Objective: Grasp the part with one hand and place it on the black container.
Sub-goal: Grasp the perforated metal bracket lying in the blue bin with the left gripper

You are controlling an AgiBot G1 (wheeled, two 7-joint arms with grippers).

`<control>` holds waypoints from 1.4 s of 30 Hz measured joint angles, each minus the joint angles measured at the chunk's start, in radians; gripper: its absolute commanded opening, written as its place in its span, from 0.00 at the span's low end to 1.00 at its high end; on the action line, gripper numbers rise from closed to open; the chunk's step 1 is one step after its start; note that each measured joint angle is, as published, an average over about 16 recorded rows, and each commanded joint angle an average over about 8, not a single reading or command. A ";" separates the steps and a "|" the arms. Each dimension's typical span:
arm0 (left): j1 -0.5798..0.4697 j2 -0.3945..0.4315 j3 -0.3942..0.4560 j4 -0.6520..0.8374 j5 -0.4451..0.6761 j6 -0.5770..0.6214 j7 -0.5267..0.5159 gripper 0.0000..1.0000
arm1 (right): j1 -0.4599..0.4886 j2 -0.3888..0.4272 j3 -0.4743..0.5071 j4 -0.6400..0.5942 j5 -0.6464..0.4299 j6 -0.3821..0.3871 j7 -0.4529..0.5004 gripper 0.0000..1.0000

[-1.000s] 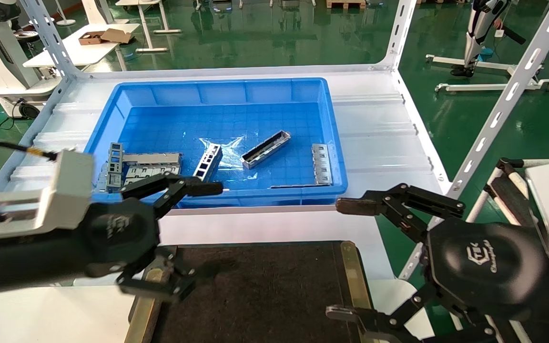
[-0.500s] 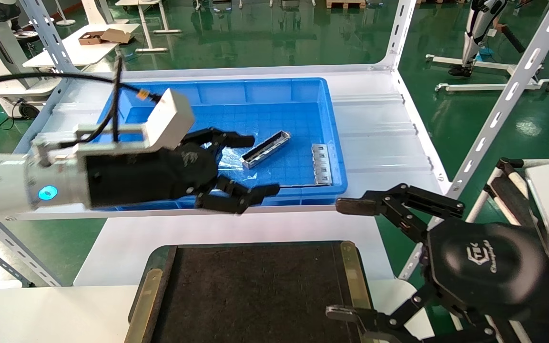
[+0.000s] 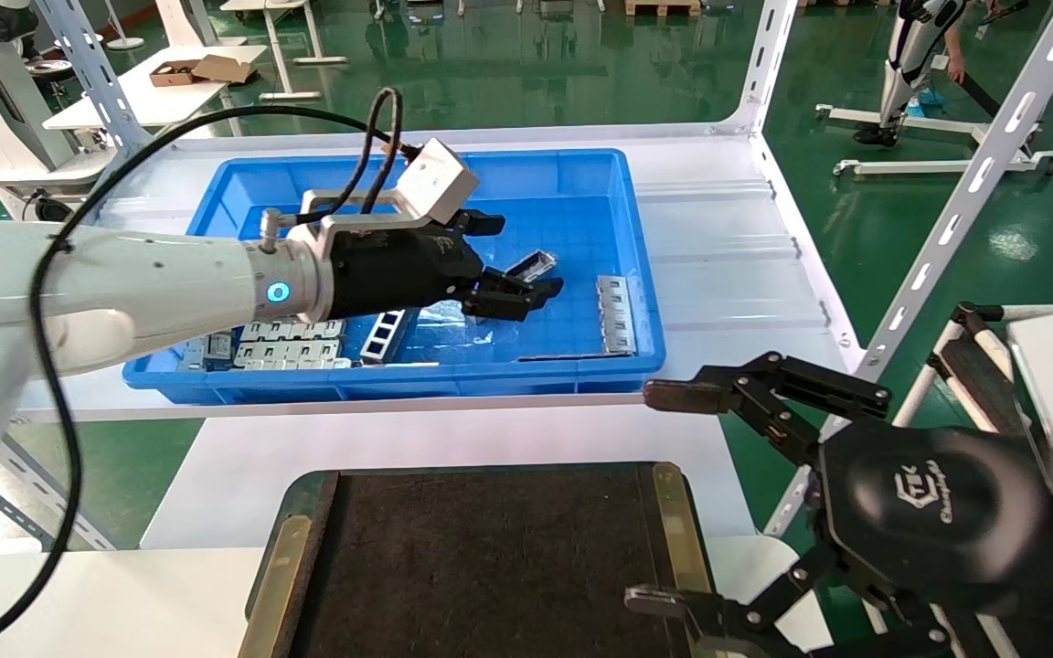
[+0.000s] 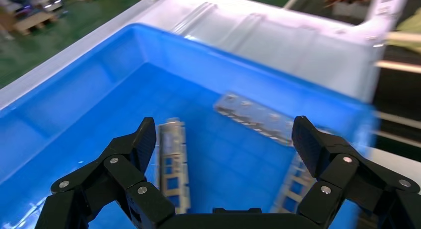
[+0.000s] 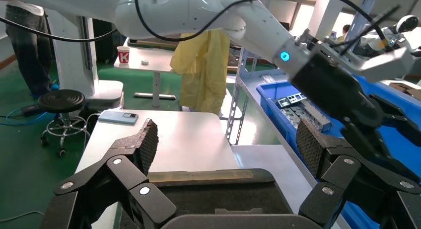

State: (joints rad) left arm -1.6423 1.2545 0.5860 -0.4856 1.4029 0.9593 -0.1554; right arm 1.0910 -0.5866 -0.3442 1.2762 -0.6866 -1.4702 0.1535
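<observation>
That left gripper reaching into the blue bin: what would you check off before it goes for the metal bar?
1. Left gripper open: ok, fingers spread wide in the left wrist view.
2. Part in sight: ok, one end shows past the gripper in the blue bin.
3. Fingers on both sides of the part: not ok, in the left wrist view it lies by one finger, not centred.
4. Part touched yet: no.
5. Black container ready: ok, its floor is bare.
6. Right gripper out of the way: ok, open beside the container's right edge.
</observation>
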 measured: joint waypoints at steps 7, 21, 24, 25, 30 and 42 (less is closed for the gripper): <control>-0.025 0.083 0.021 0.144 0.014 -0.115 0.061 1.00 | 0.000 0.000 0.000 0.000 0.000 0.000 0.000 1.00; -0.001 0.115 0.143 0.169 -0.041 -0.279 0.015 0.40 | 0.000 0.000 0.000 0.000 0.000 0.000 0.000 0.17; 0.003 0.115 0.179 0.161 -0.054 -0.303 -0.011 0.05 | 0.000 0.000 0.000 0.000 0.000 0.000 0.000 0.00; 0.004 0.115 0.191 0.158 -0.058 -0.310 -0.019 0.00 | 0.000 0.000 0.000 0.000 0.000 0.000 0.000 0.00; 0.007 0.114 0.246 0.149 -0.080 -0.339 -0.051 0.00 | 0.000 0.000 -0.001 0.000 0.000 0.000 0.000 0.00; 0.013 0.110 0.343 0.142 -0.140 -0.372 -0.083 0.00 | 0.000 0.000 -0.001 0.000 0.001 0.000 0.000 0.00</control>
State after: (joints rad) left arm -1.6290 1.3650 0.9288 -0.3438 1.2624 0.5874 -0.2386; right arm 1.0912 -0.5862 -0.3450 1.2762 -0.6861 -1.4699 0.1531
